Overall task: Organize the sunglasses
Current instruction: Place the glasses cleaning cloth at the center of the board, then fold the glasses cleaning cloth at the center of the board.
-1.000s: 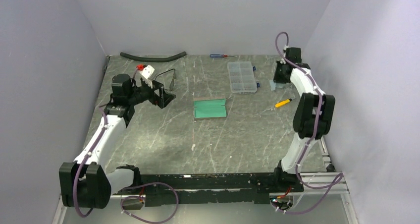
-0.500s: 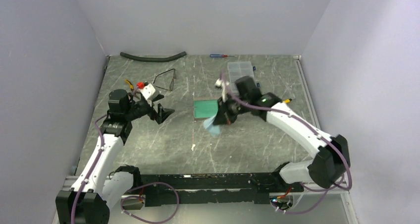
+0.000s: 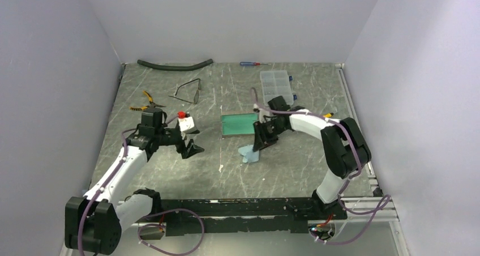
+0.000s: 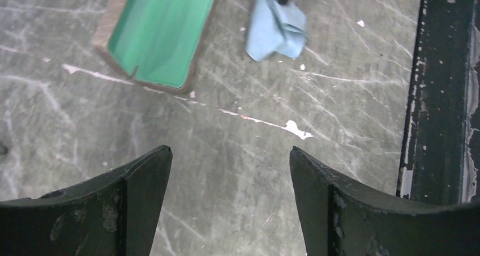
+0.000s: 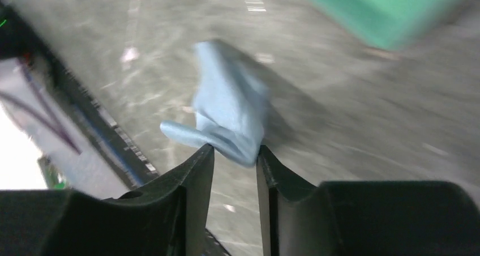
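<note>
The left pincer [image 3: 189, 144] hangs low over the table [image 3: 294, 171], left of the middle of the top picture. Its two fingers [image 4: 136, 205] are wide apart, and nothing is between them. Its own camera shows bare table under it. Farther off are the green case [image 4: 158, 35] and the blue cloth [image 4: 277, 26]. So it points toward the right side of the top picture, not at the glasses.

The right pincer [image 3: 261, 140] is near the middle of the top picture, just below the green case. Its fingers are a little bit apart, and an edge of the bunched-up blue cloth sits right at their tips. I cannot tell if they pinch the cloth or not.

The sunglasses [image 3: 188, 92] lie on the table in the upper left of the top picture. No pincer touches them. They are almost straight up the picture from the left pincer and well apart from it. The yellow-handled pliers [image 3: 144, 100] lie near them on the left. Neither wrist camera shows the glasses.

Their long side seems to run mostly left to right, a bit slanted.

The left arm is the nearer one. The right pincer is farther away, with the green case in between. I think the left pincer has to turn around and go up the picture. Then it can come down across the thin frame.
</note>
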Robot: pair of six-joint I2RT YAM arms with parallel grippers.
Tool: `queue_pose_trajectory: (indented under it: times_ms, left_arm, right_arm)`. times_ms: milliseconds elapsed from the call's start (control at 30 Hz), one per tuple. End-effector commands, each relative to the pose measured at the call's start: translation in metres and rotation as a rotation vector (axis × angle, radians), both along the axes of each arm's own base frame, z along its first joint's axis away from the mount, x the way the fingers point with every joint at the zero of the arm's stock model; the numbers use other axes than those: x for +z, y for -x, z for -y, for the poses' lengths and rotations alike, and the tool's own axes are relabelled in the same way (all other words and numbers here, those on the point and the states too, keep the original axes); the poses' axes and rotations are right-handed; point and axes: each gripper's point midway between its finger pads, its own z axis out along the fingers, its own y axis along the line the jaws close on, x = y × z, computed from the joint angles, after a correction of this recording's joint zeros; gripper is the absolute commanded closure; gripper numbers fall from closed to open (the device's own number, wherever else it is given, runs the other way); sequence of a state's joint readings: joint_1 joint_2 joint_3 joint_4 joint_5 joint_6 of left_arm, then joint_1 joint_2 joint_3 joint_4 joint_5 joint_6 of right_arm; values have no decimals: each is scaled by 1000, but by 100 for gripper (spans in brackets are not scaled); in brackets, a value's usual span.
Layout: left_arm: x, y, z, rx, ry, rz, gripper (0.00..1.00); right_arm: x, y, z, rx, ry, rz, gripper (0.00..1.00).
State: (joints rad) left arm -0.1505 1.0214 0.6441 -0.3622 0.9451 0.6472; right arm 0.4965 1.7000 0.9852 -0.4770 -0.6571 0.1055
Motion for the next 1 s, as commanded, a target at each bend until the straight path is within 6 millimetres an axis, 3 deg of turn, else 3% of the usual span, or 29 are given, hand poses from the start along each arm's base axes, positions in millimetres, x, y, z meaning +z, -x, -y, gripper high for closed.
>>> queue_pose_trajectory:
  times_ms: [0, 100, 267, 333, 500, 700, 967]
  left_arm:
    - [4, 1, 16, -63, -4, 78, 19]
    - [2, 5, 23, -92, -4, 69, 19]
    - [-5, 7, 33, -121, 4, 65, 19]
    - [-7, 6, 36, -128, 2, 71, 19]
    - [-9, 5, 43, -150, 4, 96, 19]
    - [-8, 6, 44, -163, -3, 104, 19]
    - [-7, 4, 45, -154, -4, 100, 20]
  right_arm:
    - [-4, -39, 66, -196, 256, 63, 58]
    - [1, -47, 103, -306, 435, 116, 53]
    - [13, -34, 123, -462, 525, 135, 50]
    - [24, -27, 110, -490, 478, 205, 52]
    - [47, 3, 29, -485, 179, 322, 53]
    - [35, 10, 14, -451, 229, 445, 54]
    - [-1, 18, -1, -370, 289, 418, 57]
